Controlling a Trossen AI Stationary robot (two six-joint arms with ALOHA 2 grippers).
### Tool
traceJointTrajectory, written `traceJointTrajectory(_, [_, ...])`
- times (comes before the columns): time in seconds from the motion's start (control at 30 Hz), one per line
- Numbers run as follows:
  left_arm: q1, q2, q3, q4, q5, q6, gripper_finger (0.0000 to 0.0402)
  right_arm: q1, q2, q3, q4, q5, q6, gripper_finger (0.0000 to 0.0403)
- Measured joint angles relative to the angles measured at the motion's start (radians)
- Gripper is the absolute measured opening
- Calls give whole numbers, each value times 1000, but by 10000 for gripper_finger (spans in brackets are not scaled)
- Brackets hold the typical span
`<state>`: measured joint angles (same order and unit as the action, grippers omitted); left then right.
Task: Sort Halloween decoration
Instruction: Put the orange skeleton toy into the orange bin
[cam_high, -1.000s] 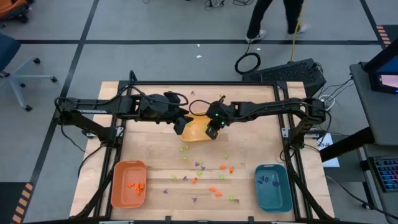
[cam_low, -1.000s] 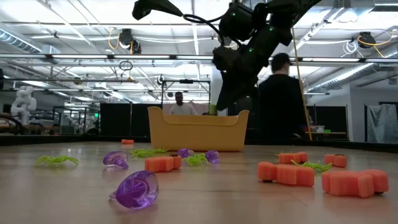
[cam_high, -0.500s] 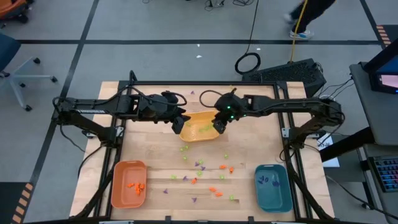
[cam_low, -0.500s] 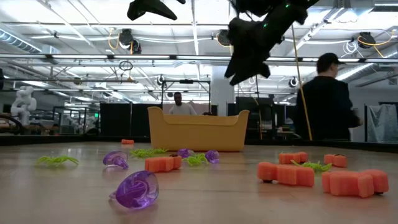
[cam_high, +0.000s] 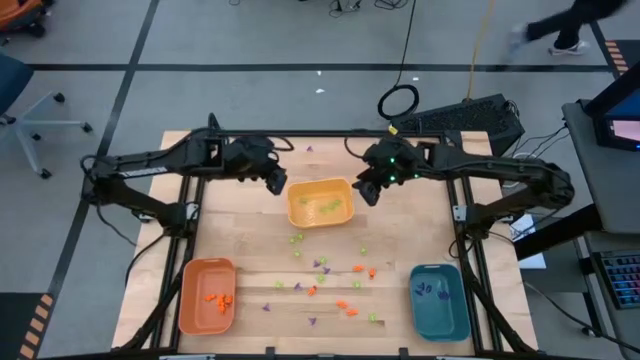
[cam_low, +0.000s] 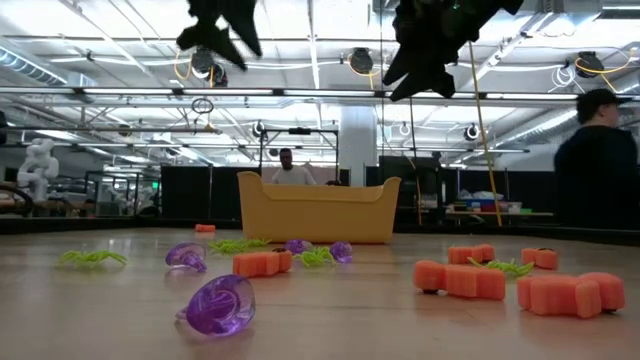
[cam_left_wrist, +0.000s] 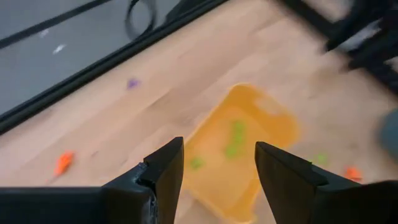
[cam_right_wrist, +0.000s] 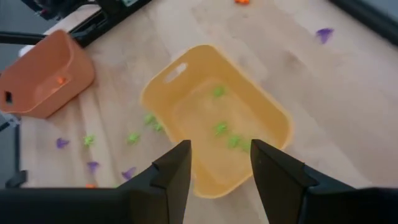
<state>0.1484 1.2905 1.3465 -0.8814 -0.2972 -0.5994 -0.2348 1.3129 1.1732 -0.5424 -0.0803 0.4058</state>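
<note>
Small orange, light green and purple Halloween decoration pieces (cam_high: 330, 280) lie scattered on the wooden table's middle and near part. In the low view they show close up as purple (cam_low: 218, 303), orange (cam_low: 460, 278) and green (cam_low: 90, 257). A few green ones (cam_right_wrist: 219, 127) lie in the yellow tray (cam_high: 291, 205) at the far middle. My left gripper (cam_high: 275, 182) hangs open above the tray's far left corner. My right gripper (cam_high: 367, 190) hangs open above its far right corner. Both wrist views show nothing between the fingers.
An orange tray (cam_high: 190, 300) with orange pieces stands at the near left. A teal tray (cam_high: 450, 315) with purple pieces stands at the near right. A stray purple piece (cam_high: 310, 149) lies by the far edge. A person (cam_low: 600, 150) walks behind the table.
My right gripper has risen out of the yellow tray and drawn back toward the table's far right. My left gripper has moved away from the tray toward the far left. The tray and the scattered pieces have stayed in place.
</note>
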Motion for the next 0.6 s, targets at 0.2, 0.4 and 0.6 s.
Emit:
traceJointTrajectory(0.2, [173, 28, -47, -91, 145, -22, 174, -88, -6, 0, -6, -46, -95, 154])
traceJointTrajectory(0.4, [390, 97, -63, -197, 318, 44, 154, -156, -6, 0, -16, -298, -166, 154])
traceJointTrajectory(0.6, [559, 215, -63, -211, 414, 109, 153, -163, -6, 0, -30, -371, -228, 154])
